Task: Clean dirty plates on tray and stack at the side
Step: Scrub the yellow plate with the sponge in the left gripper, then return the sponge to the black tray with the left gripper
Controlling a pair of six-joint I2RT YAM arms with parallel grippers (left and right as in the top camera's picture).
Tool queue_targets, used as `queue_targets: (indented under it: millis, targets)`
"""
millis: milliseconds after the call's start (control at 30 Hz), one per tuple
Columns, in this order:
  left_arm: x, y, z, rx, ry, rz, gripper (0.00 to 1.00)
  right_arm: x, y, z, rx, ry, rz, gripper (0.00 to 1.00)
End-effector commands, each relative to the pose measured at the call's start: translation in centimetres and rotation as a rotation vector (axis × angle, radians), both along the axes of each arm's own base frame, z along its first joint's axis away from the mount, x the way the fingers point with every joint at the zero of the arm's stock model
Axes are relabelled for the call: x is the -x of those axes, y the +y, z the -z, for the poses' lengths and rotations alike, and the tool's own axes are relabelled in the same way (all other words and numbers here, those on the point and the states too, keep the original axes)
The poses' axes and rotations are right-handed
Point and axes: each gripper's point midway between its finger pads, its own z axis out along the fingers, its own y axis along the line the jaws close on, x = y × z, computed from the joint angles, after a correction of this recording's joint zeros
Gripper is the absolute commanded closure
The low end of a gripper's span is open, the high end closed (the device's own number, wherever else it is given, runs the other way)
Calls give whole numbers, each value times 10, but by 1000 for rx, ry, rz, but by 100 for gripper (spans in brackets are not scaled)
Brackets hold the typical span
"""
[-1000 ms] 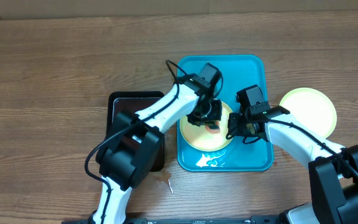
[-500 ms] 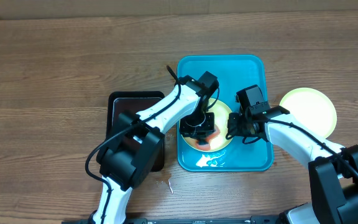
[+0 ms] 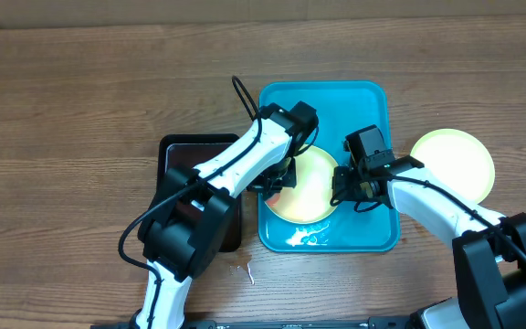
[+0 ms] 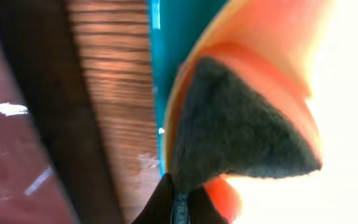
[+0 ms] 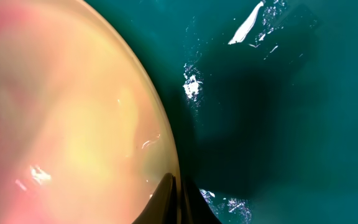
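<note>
A pale yellow-green plate (image 3: 309, 183) lies in the turquoise tray (image 3: 373, 110). My left gripper (image 3: 277, 178) is shut on a sponge, orange with a dark grey scouring face (image 4: 235, 124), at the plate's left edge (image 4: 340, 93). My right gripper (image 3: 343, 190) is shut on the plate's right rim (image 5: 166, 149) and holds it in the tray (image 5: 278, 112). A second pale yellow-green plate (image 3: 453, 163) sits on the table to the right of the tray. The white plate with the blue rim is not in view.
A black tray (image 3: 185, 160) stands left of the turquoise tray, partly under my left arm. Soapy water pools in the tray's front part (image 3: 309, 238). Small wet spots lie on the wood at the front (image 3: 240, 268).
My left gripper has dragged the sponge from the plate's middle to its left edge. The orange of the sponge seen on the plate earlier still shows. The right gripper has kept its hold.
</note>
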Motion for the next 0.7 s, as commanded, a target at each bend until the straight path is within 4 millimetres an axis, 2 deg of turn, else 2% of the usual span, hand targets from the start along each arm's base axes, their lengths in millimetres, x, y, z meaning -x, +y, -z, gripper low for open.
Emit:
queue_targets:
  millis: [0,100,200,300,400,467,533,667]
  targets:
    - [-19,8,-42,4,-106,-42,96,2,-11,5,51,5,12,96]
    - [-18,-6,-80,127,-141,-42,96,3,-11,5,53,11,12,96]
    - [-19,-4,-124,225,-224,-39,96,4,-12,5,54,14,12,96]
    - [-19,16,-161,247,-314,-46,96,4,-12,5,54,14,12,96]
    - [-19,57,-187,167,-398,-97,96,4,-12,5,54,14,12,96]
    - [-17,85,-194,88,-417,-137,96,4,-12,5,54,14,12,96]
    - [-14,110,-190,19,-398,-178,96,4,-12,5,54,14,12,96]
    - [-11,140,-154,-51,-328,-244,96,4,-12,5,54,15,16,96]
